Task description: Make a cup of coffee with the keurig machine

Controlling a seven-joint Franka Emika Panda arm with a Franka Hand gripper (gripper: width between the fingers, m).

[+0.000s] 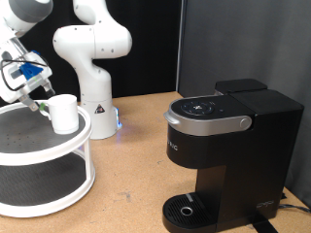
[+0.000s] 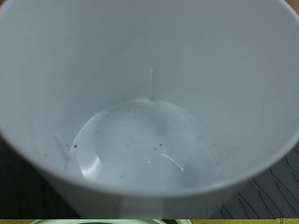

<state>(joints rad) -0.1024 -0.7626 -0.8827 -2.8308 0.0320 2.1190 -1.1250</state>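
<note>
The white cup (image 1: 64,113) stands at the edge of the top tier of a round white stand (image 1: 39,155) at the exterior view's left. My gripper (image 1: 43,99) is right beside the cup's upper left rim, reaching in from the top left. The wrist view is filled by the cup's white inside (image 2: 140,140), which is empty apart from small dark specks on its bottom; no fingers show there. The black keurig machine (image 1: 228,136) stands at the exterior view's right with its lid down. Nothing sits on its round drip base (image 1: 185,208).
The arm's white base (image 1: 92,68) rises behind the stand. The stand has a lower tier (image 1: 39,180) under the top one. Bare wooden table lies between the stand and the machine. A dark curtain hangs behind.
</note>
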